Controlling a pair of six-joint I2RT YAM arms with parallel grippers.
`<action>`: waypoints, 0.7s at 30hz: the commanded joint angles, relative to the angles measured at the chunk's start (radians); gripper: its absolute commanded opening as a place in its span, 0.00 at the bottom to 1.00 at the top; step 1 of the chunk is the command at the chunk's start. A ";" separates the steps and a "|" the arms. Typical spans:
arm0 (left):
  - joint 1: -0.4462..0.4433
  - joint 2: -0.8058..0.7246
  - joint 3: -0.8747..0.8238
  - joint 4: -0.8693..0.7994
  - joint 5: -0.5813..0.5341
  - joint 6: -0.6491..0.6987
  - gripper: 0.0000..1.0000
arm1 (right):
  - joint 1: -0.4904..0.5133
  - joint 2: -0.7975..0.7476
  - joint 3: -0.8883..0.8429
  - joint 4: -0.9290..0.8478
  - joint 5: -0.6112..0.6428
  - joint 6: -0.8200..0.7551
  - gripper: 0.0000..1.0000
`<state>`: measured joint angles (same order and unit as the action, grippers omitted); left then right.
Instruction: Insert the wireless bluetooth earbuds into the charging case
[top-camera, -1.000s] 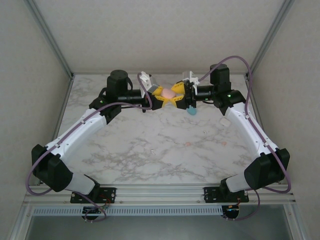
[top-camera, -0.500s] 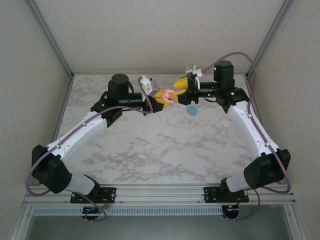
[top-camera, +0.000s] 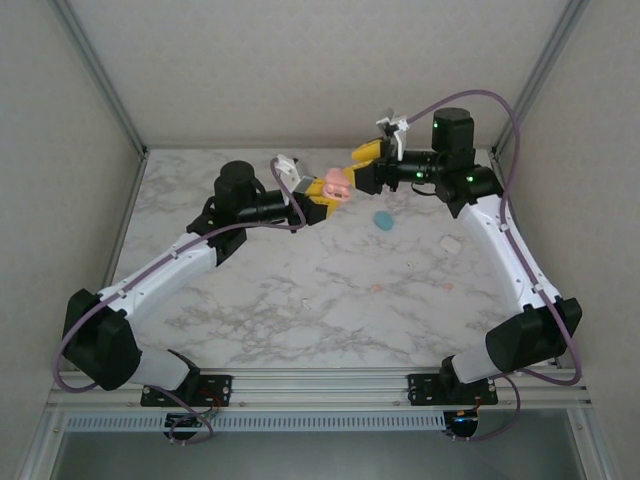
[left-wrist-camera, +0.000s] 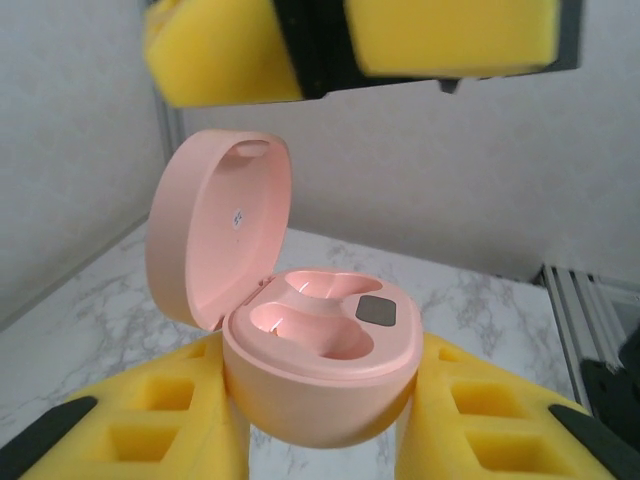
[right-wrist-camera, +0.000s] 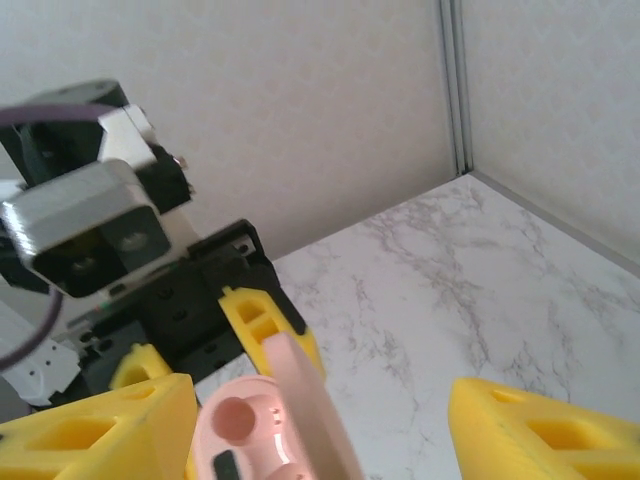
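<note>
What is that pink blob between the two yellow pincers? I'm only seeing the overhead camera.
Observer: A rounded pale pink plastic charging case, clamped in the left pincer. The left wrist camera shows its lid hinged open.
Operator: Anything inside it?
Observer: Nothing. Both moulded wells are empty.
Operator: Is the other pincer gripping it too?
Observer: No. Its own camera shows the right pincer open, with its yellow foam fingers wide of the lid.
</note>
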<state>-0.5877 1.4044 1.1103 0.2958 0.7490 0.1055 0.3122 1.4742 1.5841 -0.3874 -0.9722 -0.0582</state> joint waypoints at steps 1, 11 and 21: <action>-0.006 -0.036 -0.052 0.200 -0.077 -0.116 0.19 | -0.009 -0.014 0.067 -0.049 0.101 0.120 0.69; -0.006 -0.054 -0.137 0.351 -0.197 -0.200 0.19 | -0.150 -0.065 0.027 -0.275 0.591 0.406 0.52; -0.006 -0.109 -0.162 0.320 -0.250 -0.175 0.19 | -0.220 -0.009 -0.265 -0.482 0.540 0.479 0.42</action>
<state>-0.5877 1.3346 0.9512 0.5877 0.5266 -0.0753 0.0799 1.4593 1.4044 -0.7563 -0.4633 0.3618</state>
